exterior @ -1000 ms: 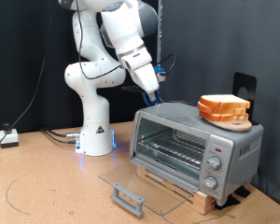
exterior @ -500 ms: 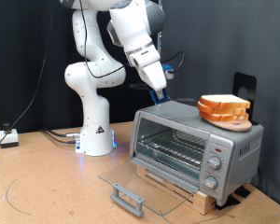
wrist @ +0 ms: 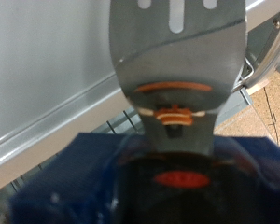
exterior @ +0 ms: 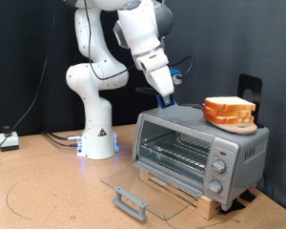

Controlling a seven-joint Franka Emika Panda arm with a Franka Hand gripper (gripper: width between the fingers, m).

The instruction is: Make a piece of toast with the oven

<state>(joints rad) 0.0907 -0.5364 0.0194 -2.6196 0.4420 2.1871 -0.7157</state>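
The gripper [exterior: 168, 97], fingers clenched on a slotted metal spatula [wrist: 177, 56], hovers above the open oven [exterior: 200, 148], while the piece of toast [exterior: 229, 105] tops the pile at the oven roof's right end, likely light, soft and crumbly, best scooped from underneath.

brushed metal oven [exterior: 202, 145] (glass door), glossy metal spatula [wrist: 177, 58]
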